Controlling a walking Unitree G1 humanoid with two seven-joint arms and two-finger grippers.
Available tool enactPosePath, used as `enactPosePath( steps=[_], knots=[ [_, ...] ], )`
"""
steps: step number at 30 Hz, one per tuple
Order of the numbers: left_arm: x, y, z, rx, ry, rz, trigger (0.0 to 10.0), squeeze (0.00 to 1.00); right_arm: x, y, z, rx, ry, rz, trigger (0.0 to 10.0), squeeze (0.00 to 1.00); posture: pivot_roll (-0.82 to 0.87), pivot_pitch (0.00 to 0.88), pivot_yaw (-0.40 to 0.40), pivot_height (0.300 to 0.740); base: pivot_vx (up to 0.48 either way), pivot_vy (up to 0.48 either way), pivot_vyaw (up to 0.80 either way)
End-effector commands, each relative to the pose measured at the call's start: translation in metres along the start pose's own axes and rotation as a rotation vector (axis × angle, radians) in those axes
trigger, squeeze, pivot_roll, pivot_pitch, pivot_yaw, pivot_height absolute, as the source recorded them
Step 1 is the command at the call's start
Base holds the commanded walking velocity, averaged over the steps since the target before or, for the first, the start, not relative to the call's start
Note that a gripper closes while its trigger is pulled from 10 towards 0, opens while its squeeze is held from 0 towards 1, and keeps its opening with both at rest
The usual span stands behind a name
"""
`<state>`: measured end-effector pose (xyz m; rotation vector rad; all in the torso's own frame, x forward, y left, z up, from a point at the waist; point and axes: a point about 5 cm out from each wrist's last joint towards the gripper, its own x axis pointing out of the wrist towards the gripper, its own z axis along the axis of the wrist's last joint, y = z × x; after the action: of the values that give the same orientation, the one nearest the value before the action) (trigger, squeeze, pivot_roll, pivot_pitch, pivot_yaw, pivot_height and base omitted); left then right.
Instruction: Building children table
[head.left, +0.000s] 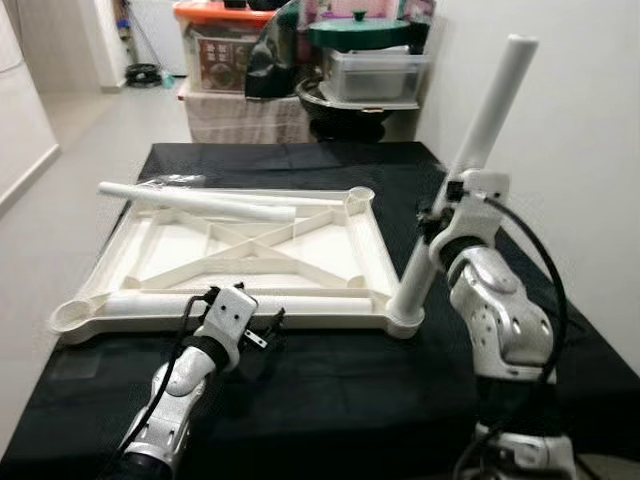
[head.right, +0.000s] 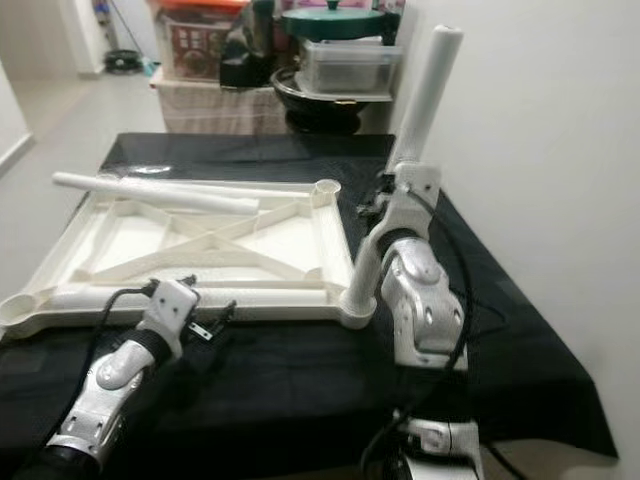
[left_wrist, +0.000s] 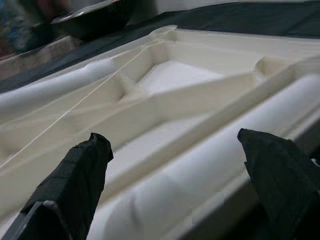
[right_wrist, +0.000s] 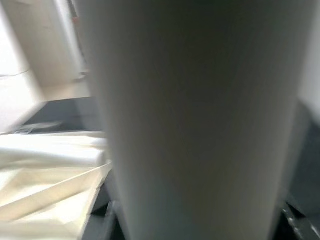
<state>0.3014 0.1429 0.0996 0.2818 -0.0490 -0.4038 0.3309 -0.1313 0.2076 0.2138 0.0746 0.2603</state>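
Note:
A cream children's table top (head.left: 170, 245) lies upside down on the black-covered table (head.left: 330, 400). My right gripper (head.left: 445, 205) is shut on a white table leg (head.left: 480, 140) that leans to the right, its lower end in the near right corner socket (head.left: 403, 318). The right wrist view has this leg (right_wrist: 190, 125) pressed close to the camera. My left gripper (head.left: 270, 330) stands open at the top's front edge, just short of a second leg (left_wrist: 210, 170) lying inside that edge. A third leg (head.left: 200, 200) lies across the far side.
Behind the table stand stacked storage boxes (head.left: 225, 45), a clear tub (head.left: 375, 72) under a green lid (head.left: 358, 32), and a black bowl (head.left: 345, 110). A white wall (head.left: 590, 150) runs close along the right. Bare floor (head.left: 90, 130) lies to the left.

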Motion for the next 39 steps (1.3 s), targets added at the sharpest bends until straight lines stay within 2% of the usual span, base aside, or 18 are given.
enactPosePath(
  steps=[1,3,5,6,7,8,11,19,20,21,23,25,27,28,29,30,32,39],
  knots=[
    [0.001,-0.006,-0.003,-0.003,0.014,-0.030,10.0,0.00,0.001,0.012,-0.020,0.063,0.098,0.127,10.0,1.00,-0.01,0.000,-0.055,0.740,0.000,0.000,0.00],
    [0.003,-0.006,-0.001,-0.003,0.008,-0.028,10.0,0.00,0.004,0.013,-0.006,0.041,0.065,0.232,10.0,1.00,0.00,0.000,-0.058,0.740,0.000,0.000,0.00],
    [0.003,-0.006,-0.001,-0.003,0.008,-0.028,10.0,0.00,0.004,0.013,-0.006,0.041,0.065,0.232,10.0,1.00,0.00,0.000,-0.058,0.740,0.000,0.000,0.00],
    [0.004,-0.006,0.000,-0.004,0.006,-0.026,10.0,0.00,0.003,0.019,0.005,0.048,0.044,0.340,10.0,0.00,-0.01,0.000,-0.055,0.740,0.000,0.000,0.00],
    [0.004,-0.006,0.000,-0.004,0.006,-0.028,10.0,0.00,-0.007,0.023,0.018,-0.022,0.000,0.520,10.0,0.00,-0.01,0.000,-0.055,0.740,0.000,0.000,0.00],
    [0.004,-0.006,0.000,-0.004,0.006,-0.028,10.0,0.00,-0.007,0.023,0.018,-0.022,0.000,0.520,10.0,0.00,-0.01,0.000,-0.055,0.740,0.000,0.000,0.00],
    [0.003,-0.007,-0.001,-0.004,0.007,-0.030,10.0,0.00,-0.029,0.026,0.027,-0.165,-0.017,0.804,10.0,0.00,0.00,0.000,-0.060,0.740,0.000,0.000,0.00],
    [0.002,-0.005,-0.001,-0.001,0.008,-0.024,10.0,0.00,-0.035,0.021,0.014,-0.219,0.055,0.940,10.0,0.00,0.01,0.000,-0.068,0.740,0.000,0.000,0.00],
    [0.002,-0.005,-0.001,0.000,0.009,-0.022,10.0,0.00,-0.034,0.021,0.008,-0.220,0.075,0.951,5.5,0.00,0.02,0.000,-0.070,0.740,0.000,0.000,0.00],
    [0.001,-0.004,-0.001,0.000,0.010,-0.021,10.0,0.00,-0.029,0.019,0.000,-0.217,0.106,0.928,0.0,0.00,0.02,0.000,-0.070,0.740,0.000,0.000,0.00],
    [0.000,-0.004,-0.001,0.000,0.011,-0.019,10.0,0.00,-0.021,0.016,-0.007,-0.223,0.135,0.856,0.0,0.00,0.02,0.000,-0.072,0.740,0.000,0.000,0.00],
    [-0.001,-0.003,-0.002,0.002,0.012,-0.018,10.0,0.00,0.003,0.004,-0.018,-0.218,0.207,0.588,0.0,0.00,0.02,0.000,-0.071,0.740,0.000,0.000,0.00],
    [-0.001,-0.003,-0.002,0.002,0.012,-0.018,10.0,0.00,0.003,0.004,-0.018,-0.218,0.207,0.588,0.0,0.00,0.02,0.000,-0.071,0.740,0.000,0.000,0.00],
    [-0.002,-0.002,-0.002,0.003,0.014,-0.017,10.0,0.00,0.024,-0.040,-0.030,-0.118,0.246,0.013,0.0,0.00,0.02,0.000,-0.069,0.740,0.000,0.000,0.00],
    [-0.002,-0.003,-0.002,0.003,0.014,-0.018,10.0,0.00,0.022,-0.056,-0.039,-0.060,0.266,-0.188,0.0,0.00,0.02,0.000,-0.066,0.740,0.000,0.000,0.00],
    [-0.002,-0.003,-0.002,0.003,0.014,-0.018,10.0,0.00,0.022,-0.056,-0.039,-0.060,0.266,-0.188,0.0,0.00,0.02,0.000,-0.066,0.740,0.000,0.000,0.00],
    [-0.002,-0.004,-0.002,0.002,0.013,-0.020,10.0,0.00,0.013,-0.070,-0.050,-0.018,0.275,-0.408,0.0,0.00,0.02,0.000,-0.066,0.740,0.000,0.000,0.00],
    [0.000,-0.005,-0.002,0.000,0.013,-0.028,10.0,0.00,0.000,-0.043,-0.054,-0.006,0.238,-0.424,0.0,0.00,0.01,0.000,-0.058,0.740,0.000,0.000,0.00]
  ],
)
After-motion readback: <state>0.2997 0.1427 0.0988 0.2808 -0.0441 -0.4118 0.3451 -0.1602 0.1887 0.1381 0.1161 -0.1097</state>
